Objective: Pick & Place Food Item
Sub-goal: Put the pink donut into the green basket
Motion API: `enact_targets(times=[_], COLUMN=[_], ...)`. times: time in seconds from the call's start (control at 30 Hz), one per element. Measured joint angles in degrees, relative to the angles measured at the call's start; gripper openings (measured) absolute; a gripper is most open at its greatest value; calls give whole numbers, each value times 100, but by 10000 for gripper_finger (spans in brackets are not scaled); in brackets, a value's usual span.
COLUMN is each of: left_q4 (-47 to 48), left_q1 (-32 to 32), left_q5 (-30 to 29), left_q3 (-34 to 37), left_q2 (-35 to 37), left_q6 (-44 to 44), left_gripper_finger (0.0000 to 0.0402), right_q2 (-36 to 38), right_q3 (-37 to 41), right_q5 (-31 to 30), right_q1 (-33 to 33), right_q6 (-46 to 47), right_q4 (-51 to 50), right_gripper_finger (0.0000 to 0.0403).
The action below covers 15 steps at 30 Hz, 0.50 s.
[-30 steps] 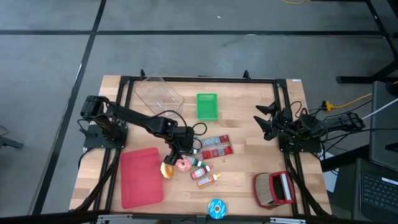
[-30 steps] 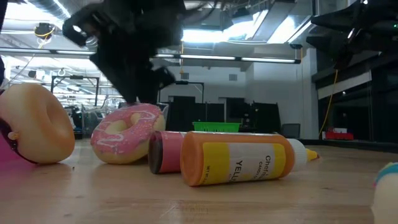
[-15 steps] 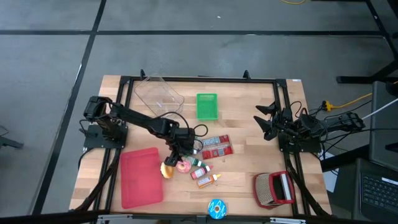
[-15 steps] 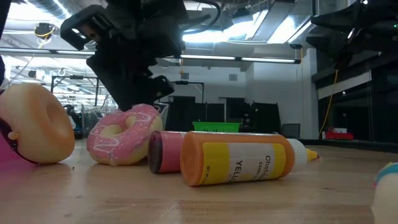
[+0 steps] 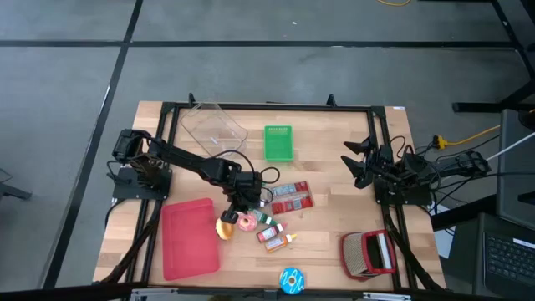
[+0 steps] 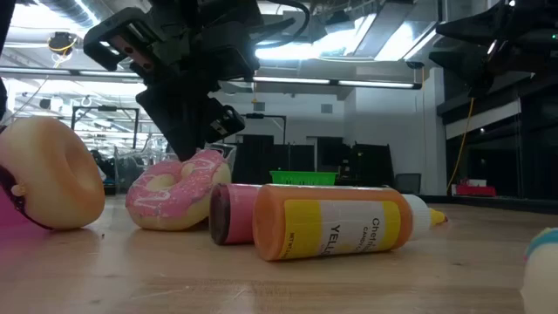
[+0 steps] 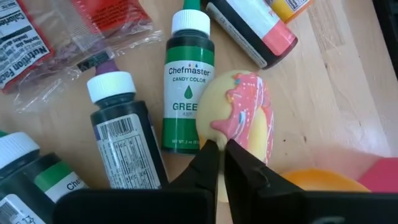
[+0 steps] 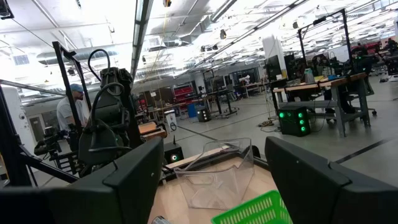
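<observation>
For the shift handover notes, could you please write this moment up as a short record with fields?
left claw: shut, pinching the rim of the pink-frosted donut
right claw: open, waiting near the table's right edge
beside donut: plain glazed donut, green candy-color bottle
red tray: nothing on it, left of the donuts
far side: clear container, green basket

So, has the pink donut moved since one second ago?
Hardly. In the low view the pink donut is still in almost the same place, with the left gripper shut on it.
</observation>
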<state>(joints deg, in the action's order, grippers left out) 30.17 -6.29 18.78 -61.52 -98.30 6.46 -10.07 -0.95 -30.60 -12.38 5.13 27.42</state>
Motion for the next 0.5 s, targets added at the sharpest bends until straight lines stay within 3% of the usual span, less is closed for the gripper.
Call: enact_targets(times=[0.3, 0.5], left_q4=[4, -47], left_q1=[47, 423], left_q5=[96, 301], left_q3=[-783, -1494], left_q2=[0, 0], left_q6=[231, 471], left_gripper_finger=[5, 7], right_q2=[0, 2], right_q3=[0, 0], right_q5=[1, 3], right_q1=[0, 0], right_q6=[-2, -2], right_q4=[0, 2], right_gripper_finger=[283, 283])
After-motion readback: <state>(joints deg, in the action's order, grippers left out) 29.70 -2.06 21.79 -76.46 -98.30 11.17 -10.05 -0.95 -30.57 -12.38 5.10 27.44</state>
